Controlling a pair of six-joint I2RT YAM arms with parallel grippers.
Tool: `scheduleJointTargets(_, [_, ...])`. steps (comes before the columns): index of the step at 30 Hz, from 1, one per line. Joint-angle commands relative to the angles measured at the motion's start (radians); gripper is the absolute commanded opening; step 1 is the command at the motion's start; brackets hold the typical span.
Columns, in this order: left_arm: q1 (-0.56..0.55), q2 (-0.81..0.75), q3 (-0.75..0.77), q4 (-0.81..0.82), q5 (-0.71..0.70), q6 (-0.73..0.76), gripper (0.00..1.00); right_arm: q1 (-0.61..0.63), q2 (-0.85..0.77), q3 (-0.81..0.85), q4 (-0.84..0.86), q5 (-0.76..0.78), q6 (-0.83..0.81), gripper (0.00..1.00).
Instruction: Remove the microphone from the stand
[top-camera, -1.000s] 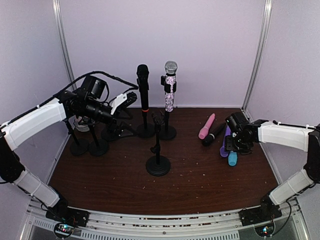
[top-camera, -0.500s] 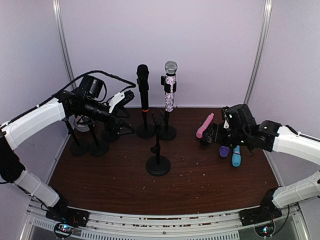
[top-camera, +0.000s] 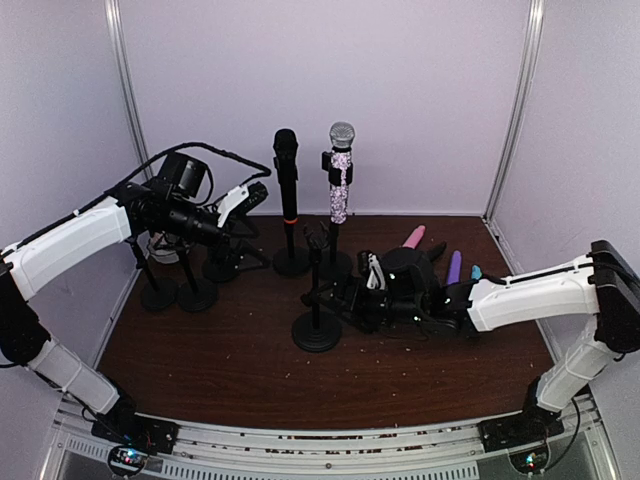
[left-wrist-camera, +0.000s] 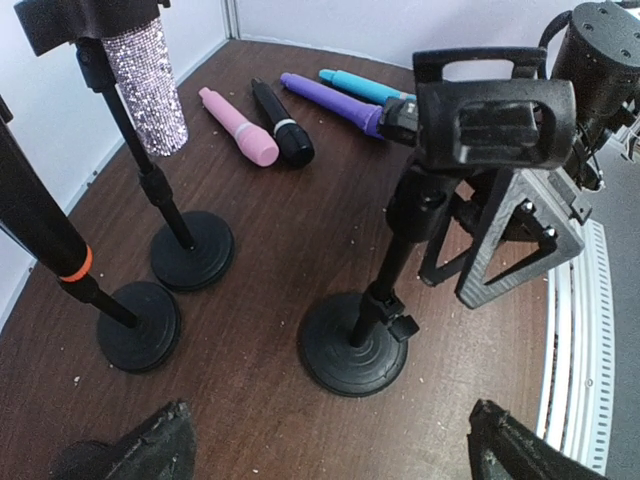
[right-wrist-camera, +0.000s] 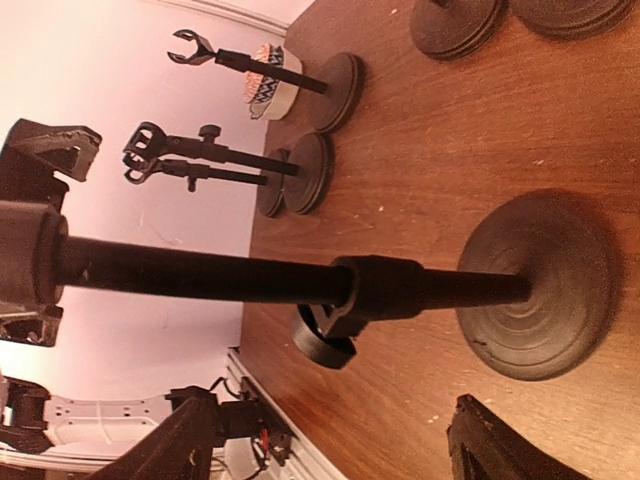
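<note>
Two microphones stand in stands at the back: a black microphone (top-camera: 286, 170) with an orange ring (left-wrist-camera: 42, 232) and a glitter microphone (top-camera: 341, 178) (left-wrist-camera: 146, 92). Between them and nearer stands an empty stand (top-camera: 316, 300) with its clip (left-wrist-camera: 494, 122) vacant. My left gripper (top-camera: 250, 198) (left-wrist-camera: 335, 455) hovers open at the back left, high above the table, facing the stands. My right gripper (top-camera: 335, 295) (right-wrist-camera: 340, 445) is low beside the empty stand's pole (right-wrist-camera: 250, 275), open, nothing between its fingers.
Loose microphones lie at the back right: pink (left-wrist-camera: 240, 127), black (left-wrist-camera: 282, 123), purple (left-wrist-camera: 330, 100) and blue (left-wrist-camera: 365, 87). Several more empty stands (top-camera: 180, 290) crowd the back left corner. White walls close in the brown table (top-camera: 420, 385).
My right arm swung left from the loose microphones to the middle empty stand, and its jaws widened. The left arm has hardly moved.
</note>
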Motion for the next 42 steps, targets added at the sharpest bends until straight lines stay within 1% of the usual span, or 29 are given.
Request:
scheduleJointTargets(1, [0.013, -0.032, -0.014, 0.036, -0.002, 0.009, 0.97, 0.011, 0.084, -0.003, 0.298, -0.120, 0.144, 0.81])
scheduleJointTargets(8, [0.019, -0.037, -0.014, 0.031, -0.002, 0.016, 0.97, 0.012, 0.205, -0.003, 0.487, -0.141, 0.266, 0.74])
scheduleJointTargets(16, [0.020, -0.037, -0.016, 0.023, -0.004, 0.027, 0.97, 0.012, 0.271, -0.026, 0.624, -0.078, 0.370, 0.60])
scheduleJointTargets(21, [0.022, -0.040, -0.016, 0.023, -0.004, 0.030, 0.97, 0.011, 0.290, -0.014, 0.619, -0.055, 0.385, 0.52])
scheduleJointTargets(29, [0.023, -0.043, -0.015, 0.018, -0.006, 0.035, 0.97, 0.006, 0.251, -0.065, 0.596, -0.004, 0.387, 0.29])
scheduleJointTargets(33, [0.023, -0.041, -0.013, 0.018, 0.000, 0.034, 0.97, 0.001, 0.223, -0.086, 0.566, 0.010, 0.375, 0.19])
scheduleJointTargets(36, [0.024, -0.041, -0.013, 0.018, 0.002, 0.032, 0.97, -0.004, 0.216, -0.096, 0.564, 0.013, 0.376, 0.17])
scheduleJointTargets(42, [0.024, -0.042, -0.012, 0.018, 0.001, 0.032, 0.97, -0.009, 0.228, -0.074, 0.546, -0.002, 0.372, 0.18])
